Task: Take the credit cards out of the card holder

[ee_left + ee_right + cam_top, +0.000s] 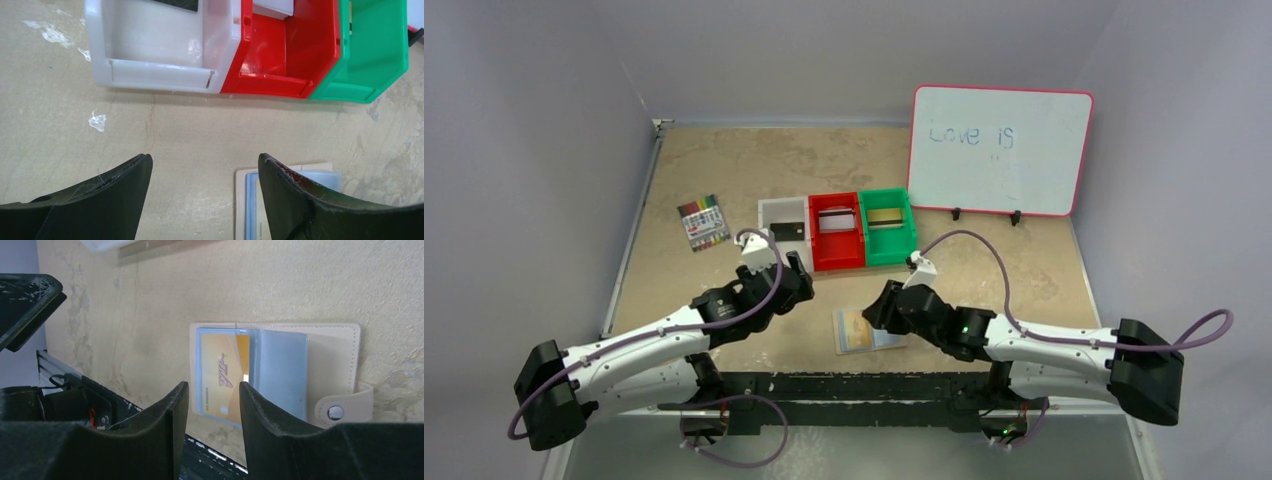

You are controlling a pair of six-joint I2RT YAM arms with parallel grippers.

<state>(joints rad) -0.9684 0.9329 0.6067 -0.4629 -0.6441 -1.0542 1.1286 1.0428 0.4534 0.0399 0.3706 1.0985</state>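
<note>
"Beige card holder (867, 330) first: it lies open and flat by the middle of the table's (724, 170) near edge, and one gold card (225, 370) shows through its clear sleeve (280, 365). What worries us there?"

"The sleeve itself. Our right gripper (213, 387) hangs right over that card, jaws partway apart with nothing between them. If we come down and pinch plastic along with card, we judge the whole holder will lift or skate toward the edge, since nothing pins it."

"Could our left gripper (203, 160) pin it?"

"It could. It is spread wide and empty, over bare table just beyond the holder's far corner. But if both close in at once the fingers may knock together, and a nudge on the snap tab (345, 407) side could fold the cover back over the sleeve."

"And farther out?"

"Three bins stand in a row mid-table: the white bin (769, 212) has a black card (790, 229), the red bin (816, 255) a silver-grey card (835, 219), the green bin (909, 235) a tan card (884, 217). A card carried low could clip a front lip and drop short. The marker pack (703, 223) toward the left edge and the whiteboard (1004, 150) at the far right corner are well apart from all this — no trouble there, we think."
</note>
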